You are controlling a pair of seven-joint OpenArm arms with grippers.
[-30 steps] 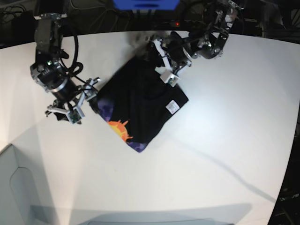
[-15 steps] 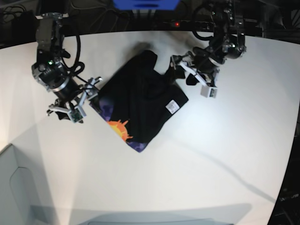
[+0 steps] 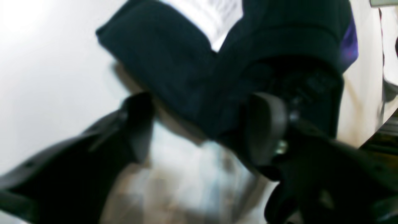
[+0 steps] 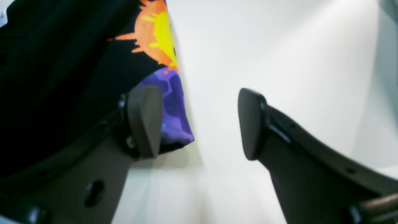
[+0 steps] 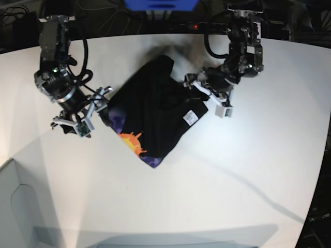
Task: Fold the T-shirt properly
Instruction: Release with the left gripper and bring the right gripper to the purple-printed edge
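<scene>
Black T-shirt sits folded mid-table, sun print at its near corner. Left gripper has its fingers spread right at the shirt's edge by the white label. Right gripper is wide open beside the purple corner.

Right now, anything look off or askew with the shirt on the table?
Yes. The T-shirt lies as a skewed diamond, not square to the table. Its far corner is bunched, and the white label faces up. The left pincer and the right pincer are both open at its edges.
</scene>
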